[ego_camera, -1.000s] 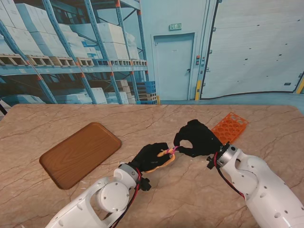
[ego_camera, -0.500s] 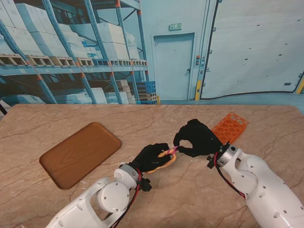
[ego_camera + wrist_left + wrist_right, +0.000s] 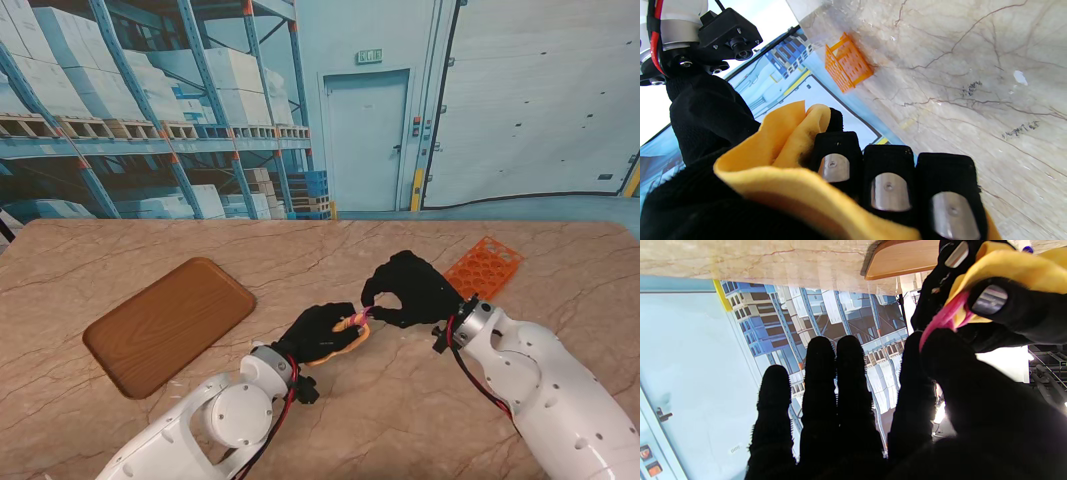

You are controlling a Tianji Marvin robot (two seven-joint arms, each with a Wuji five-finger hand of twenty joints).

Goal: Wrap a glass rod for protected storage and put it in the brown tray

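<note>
Gripping the yellow cloth (image 3: 340, 338) bundle, left hand (image 3: 318, 330) is closed around it above the counter (image 3: 330, 260); right hand (image 3: 405, 290) pinches the pink strip poking out. Risk: glass slipping free if the pinch tugs. The strip runs hand to hand, tip toward my right. Brown tray (image 3: 168, 322) sits well left.

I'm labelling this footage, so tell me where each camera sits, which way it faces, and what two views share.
Stand view: above the shoulders, looking down at the table; both arms, left hand, right hand, tray, rack.
Left wrist view: along the left fingers, upside down; yellow cloth, rack, right hand.
Right wrist view: along the right fingers; tray, left hand, cloth, a pink strip.
Both wrist views share the cloth.
</note>
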